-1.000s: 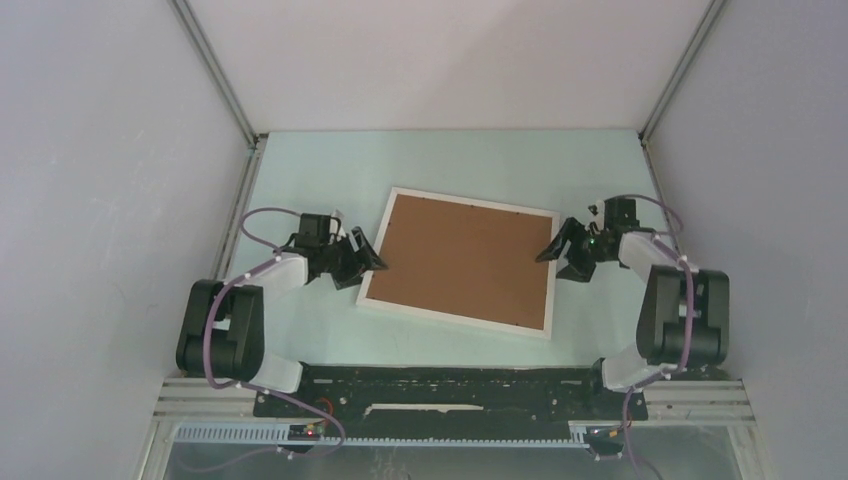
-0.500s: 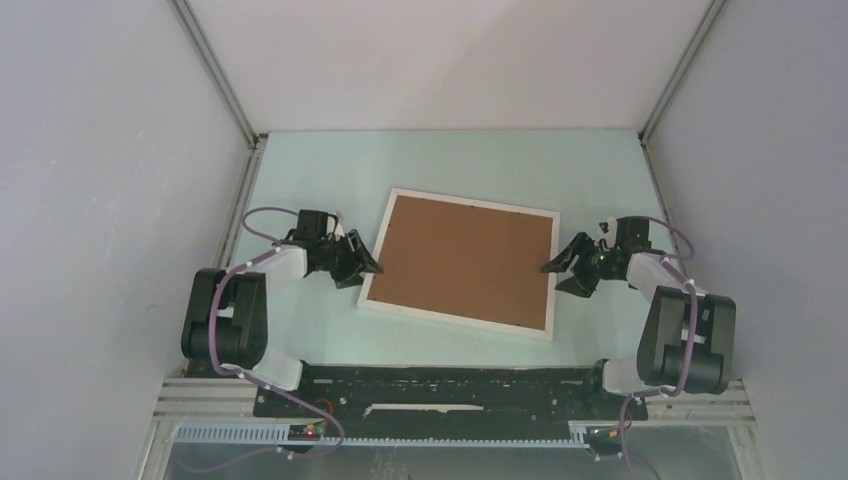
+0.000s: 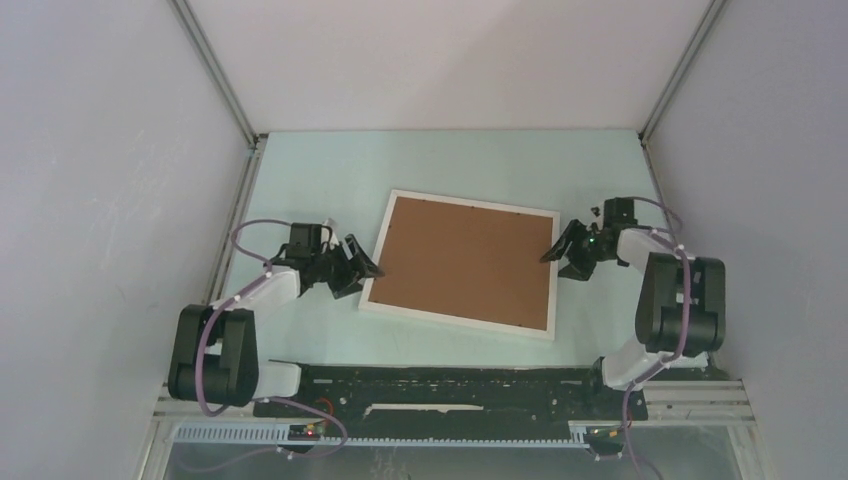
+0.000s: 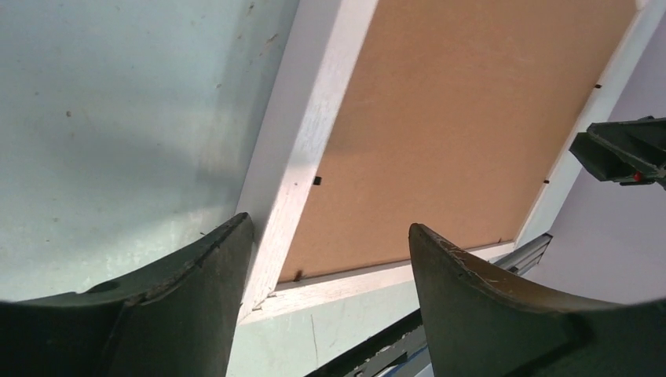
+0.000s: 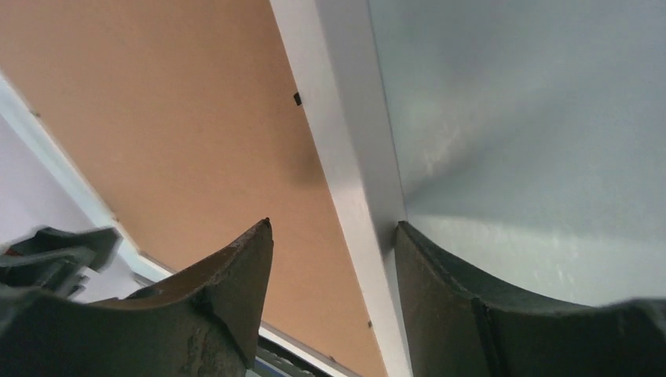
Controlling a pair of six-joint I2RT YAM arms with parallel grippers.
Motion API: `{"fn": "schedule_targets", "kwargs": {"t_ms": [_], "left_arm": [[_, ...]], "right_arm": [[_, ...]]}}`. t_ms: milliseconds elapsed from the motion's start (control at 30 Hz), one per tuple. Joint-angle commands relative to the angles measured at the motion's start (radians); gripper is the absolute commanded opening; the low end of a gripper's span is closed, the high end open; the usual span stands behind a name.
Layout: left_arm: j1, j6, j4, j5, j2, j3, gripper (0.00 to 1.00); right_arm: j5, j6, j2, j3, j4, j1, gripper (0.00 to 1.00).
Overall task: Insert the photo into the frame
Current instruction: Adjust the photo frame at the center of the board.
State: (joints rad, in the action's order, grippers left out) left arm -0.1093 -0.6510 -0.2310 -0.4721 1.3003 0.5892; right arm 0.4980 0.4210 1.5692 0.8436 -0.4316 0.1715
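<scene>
The white frame (image 3: 455, 321) lies face down on the table with the brown backing board (image 3: 465, 260) set in it. The photo is hidden. My left gripper (image 3: 365, 270) is open and straddles the frame's left rim (image 4: 302, 149) near its front-left corner, one finger (image 4: 196, 275) outside the rim and the other over the board. My right gripper (image 3: 555, 255) is open and straddles the right rim (image 5: 330, 118), one finger (image 5: 471, 298) against its outer edge and the other over the board (image 5: 157, 118). The left gripper (image 4: 328, 222) and the right gripper (image 5: 334, 224) hold nothing.
Pale green tabletop (image 3: 450, 160) is boxed in by grey walls on three sides. The black base rail (image 3: 450, 385) runs along the near edge. The right gripper shows at the far side of the frame in the left wrist view (image 4: 620, 149).
The left gripper has barely moved and is still at the frame's left rim. The right gripper swung out and down, then came back to the right rim. The frame has stayed put.
</scene>
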Motion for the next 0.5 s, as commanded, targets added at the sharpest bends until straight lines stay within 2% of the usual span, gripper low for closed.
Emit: {"fn": "schedule_targets", "kwargs": {"t_ms": [0,200,267,367,467], "left_arm": [[0.009,0.006,0.024,-0.029,0.055,0.002,0.76],[0.006,-0.083,0.093,-0.008,-0.078,-0.106,0.72],[0.008,-0.09,0.054,0.011,-0.132,-0.119,0.74],[0.035,0.002,-0.105,0.065,-0.17,-0.027,0.83],[0.118,0.117,-0.219,0.071,-0.12,0.081,0.89]], "right_arm": [[0.039,0.021,0.079,0.066,0.113,-0.075,0.64],[0.145,0.025,0.266,0.305,0.118,-0.241,0.63],[0.161,0.026,0.307,0.366,0.1,-0.276,0.65],[0.186,0.023,0.301,0.389,0.062,-0.255,0.7],[0.165,-0.019,0.231,0.321,0.048,-0.153,0.78]]}}
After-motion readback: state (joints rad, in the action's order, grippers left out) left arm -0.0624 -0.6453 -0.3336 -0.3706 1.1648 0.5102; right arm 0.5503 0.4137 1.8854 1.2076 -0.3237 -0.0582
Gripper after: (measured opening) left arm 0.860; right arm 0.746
